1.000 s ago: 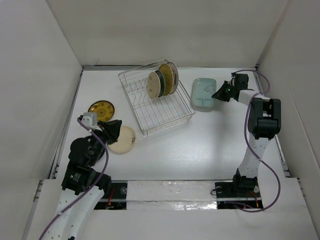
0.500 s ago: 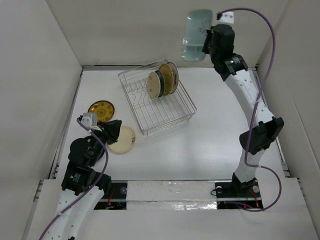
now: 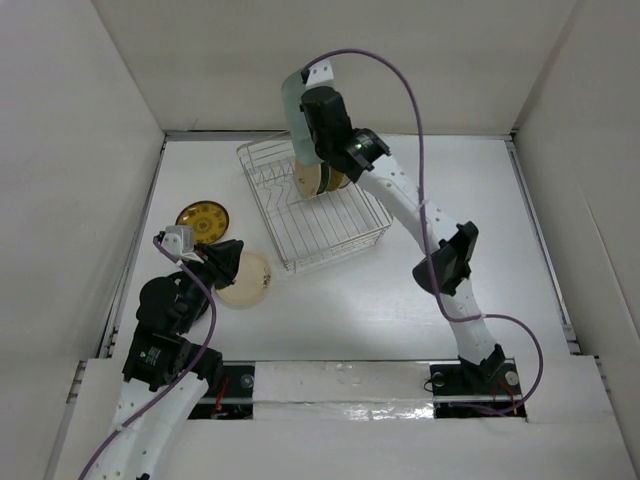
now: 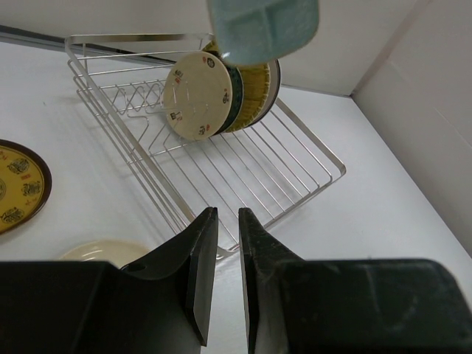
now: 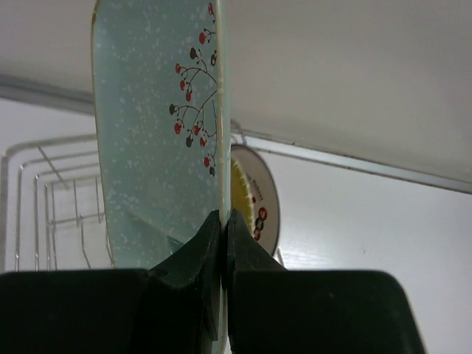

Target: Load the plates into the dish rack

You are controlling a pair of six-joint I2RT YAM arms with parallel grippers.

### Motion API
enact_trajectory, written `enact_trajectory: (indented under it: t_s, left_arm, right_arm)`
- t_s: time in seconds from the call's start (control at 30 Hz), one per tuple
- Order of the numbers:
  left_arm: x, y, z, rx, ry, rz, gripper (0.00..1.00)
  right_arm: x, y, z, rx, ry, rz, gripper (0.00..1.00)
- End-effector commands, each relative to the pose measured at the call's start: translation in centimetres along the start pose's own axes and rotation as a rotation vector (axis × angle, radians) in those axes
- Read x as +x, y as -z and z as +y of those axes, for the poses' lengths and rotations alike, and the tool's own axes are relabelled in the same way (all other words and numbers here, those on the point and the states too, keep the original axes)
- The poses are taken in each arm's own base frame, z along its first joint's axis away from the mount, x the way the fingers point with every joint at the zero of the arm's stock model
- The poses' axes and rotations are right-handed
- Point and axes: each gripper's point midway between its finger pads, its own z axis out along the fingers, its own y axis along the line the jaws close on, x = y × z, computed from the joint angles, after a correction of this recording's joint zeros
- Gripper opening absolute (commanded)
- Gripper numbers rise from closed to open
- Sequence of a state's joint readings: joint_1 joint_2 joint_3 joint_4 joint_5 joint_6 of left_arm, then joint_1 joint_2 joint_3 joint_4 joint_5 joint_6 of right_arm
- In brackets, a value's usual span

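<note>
The right gripper (image 5: 223,221) is clamped on the edge of the green plate (image 5: 158,133), which it holds upright on its long side. In the top view the plate (image 3: 292,100) shows only as a pale strip at upper centre, in front of the rack's (image 3: 300,230) far end. The right wrist view alone shows its face: speckled pale green with a branch print of red and dark berries. The left wrist view shows the plate's (image 4: 262,26) lower end at the top of the frame, in front of the tops of the dishes standing in the rack (image 4: 295,169).

Four round dishes stand there on edge, close together: a cream one (image 4: 199,96) in front, a dark teal one (image 4: 237,96) behind it, then a yellow patterned one (image 4: 258,88) and a pale one with a dark rim. The cream one carries small marks too fine to read.

The left gripper (image 4: 226,221) sits at lower left in the top view, jaws parted by a narrow gap with nothing between them. Beside it on the table lie a cream plate (image 3: 250,280) and, farther up left, a brown-and-yellow plate (image 3: 203,216).
</note>
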State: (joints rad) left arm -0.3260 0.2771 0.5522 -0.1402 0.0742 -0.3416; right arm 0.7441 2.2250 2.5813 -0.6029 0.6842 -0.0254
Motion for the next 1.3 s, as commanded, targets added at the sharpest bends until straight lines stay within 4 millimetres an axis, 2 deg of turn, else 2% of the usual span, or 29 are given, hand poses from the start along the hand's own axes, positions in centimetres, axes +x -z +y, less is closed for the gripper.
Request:
enact_trajectory:
  t_s: [0.0,0.07,0.23,0.3,0.5,0.73,0.83,1.17,1.27]
  left_arm:
    - [-1.2,0.1,-0.8,0.03,0.0,-0.042,0.16]
    - [-1.1,0.0,-0.7,0.029,0.001,-0.039,0.16]
    - [-1.2,0.0,-0.8,0.032,-0.001,-0.04,0.16]
    - [-1.2,0.1,-0.8,0.034,0.0,-0.042,0.16]
    - [-1.2,0.1,-0.9,0.036,-0.001,-0.04,0.16]
    - [-1.2,0.1,-1.0,0.042,-0.002,-0.042,0.16]
    - [-1.2,0.2,-1.0,0.044,-0.002,-0.043,0.16]
    - [-1.2,0.1,-1.0,0.046,-0.002,-0.044,0.16]
    - [-1.3,0.2,-1.1,0.048,-0.002,-0.045,0.16]
  right_arm:
    - [-4.3,1.9,0.0,0.039,-0.056,-0.118,0.0]
    - [-2.4,0.9,0.9,0.037,-0.037,-0.085,0.0]
    - [0.1,0.2,2.9,0.028,0.001,-0.044,0.0]
    - [1.8,-0.4,3.9,0.03,0.029,-0.016,0.0]
    - [3.8,-0.8,4.6,0.049,0.064,0.02,0.0]
    - [6.2,-1.9,4.5,0.079,0.107,0.064,0.0]
    - [6.5,-2.2,4.5,0.091,0.123,0.066,0.0]
    - [4.8,-1.7,3.3,0.129,0.134,0.031,0.0]
    - [5.2,-1.9,3.5,0.129,0.142,0.039,0.0]
